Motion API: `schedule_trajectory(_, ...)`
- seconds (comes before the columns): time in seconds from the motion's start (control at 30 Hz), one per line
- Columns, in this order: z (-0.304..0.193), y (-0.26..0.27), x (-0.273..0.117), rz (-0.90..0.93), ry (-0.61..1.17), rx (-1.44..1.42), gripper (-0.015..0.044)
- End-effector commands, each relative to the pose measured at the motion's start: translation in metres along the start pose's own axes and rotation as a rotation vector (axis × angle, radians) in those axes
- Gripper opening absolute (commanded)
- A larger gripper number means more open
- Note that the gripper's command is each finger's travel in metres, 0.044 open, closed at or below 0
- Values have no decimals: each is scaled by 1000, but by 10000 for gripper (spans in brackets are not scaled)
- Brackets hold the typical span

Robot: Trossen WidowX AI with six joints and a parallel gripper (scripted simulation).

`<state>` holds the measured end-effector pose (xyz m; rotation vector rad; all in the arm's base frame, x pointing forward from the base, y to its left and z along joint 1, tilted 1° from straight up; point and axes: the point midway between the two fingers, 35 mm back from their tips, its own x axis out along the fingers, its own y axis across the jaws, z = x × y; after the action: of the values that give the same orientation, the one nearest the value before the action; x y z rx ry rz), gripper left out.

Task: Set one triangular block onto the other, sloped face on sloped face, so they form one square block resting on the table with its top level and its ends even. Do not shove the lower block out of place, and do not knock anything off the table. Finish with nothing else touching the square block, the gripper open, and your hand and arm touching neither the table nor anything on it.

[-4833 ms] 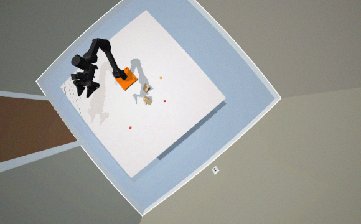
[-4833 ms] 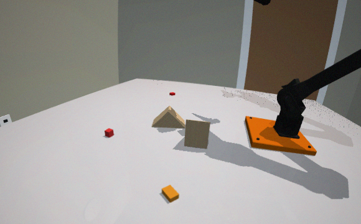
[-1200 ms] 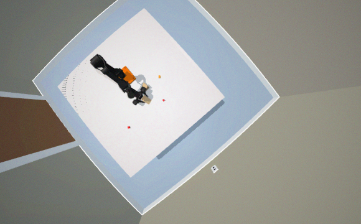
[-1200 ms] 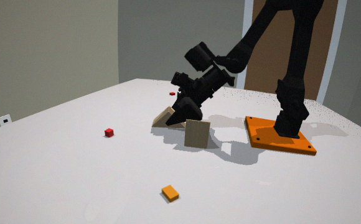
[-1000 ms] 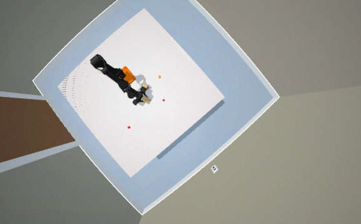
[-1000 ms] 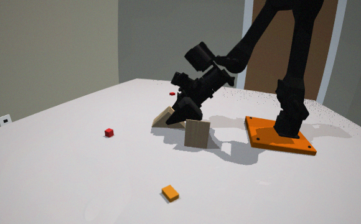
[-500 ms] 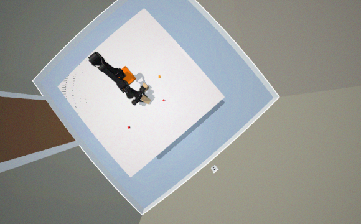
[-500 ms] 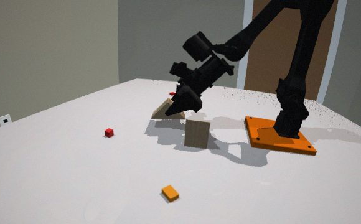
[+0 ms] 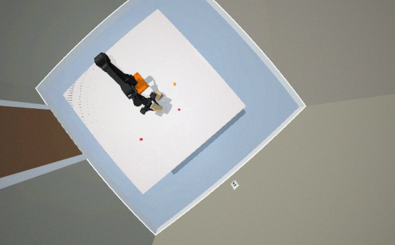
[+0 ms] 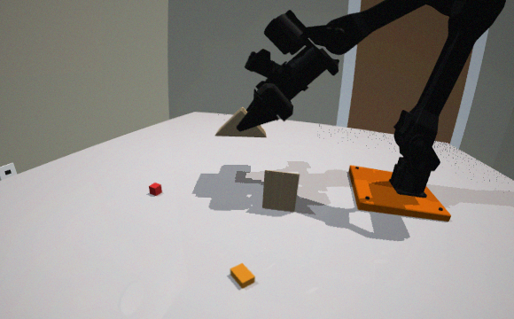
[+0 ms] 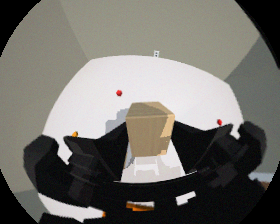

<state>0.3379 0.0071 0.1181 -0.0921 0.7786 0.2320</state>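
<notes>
Exterior view: gripper [image 10: 249, 124] pinching wedge [image 10: 240, 124] by flat ends, lifted off table [image 10: 84, 230], slope left free for mating. Second wedge [image 10: 281, 190] sits on table at 5 o'clock from held one, apart. Red cube [image 10: 155, 189], orange chip [image 10: 242, 275] well away.

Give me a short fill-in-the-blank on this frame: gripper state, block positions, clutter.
1. The gripper is shut on one triangular ____.
2. That held block is ____ the table, not resting on it.
3. The other block stands beside the ____ base plate.
4. The small cube is ____.

Missing: block; above; orange; red
</notes>
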Motion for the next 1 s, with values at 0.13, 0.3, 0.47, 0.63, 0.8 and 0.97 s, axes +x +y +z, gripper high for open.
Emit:
schedule_trajectory(0.13,5,0,-5,-1,-8,-3,0)
schedule_trajectory(0.3,3,0,-3,0,21,48,0)
schedule_trajectory(0.47,6,-1,1,-7,86,208,0)
schedule_trajectory(0.63,8,-2,3,-24,151,366,0)
schedule_trajectory(0.8,11,-3,6,-51,214,521,0)
schedule_trajectory(0.97,13,-3,7,-90,276,676,0)
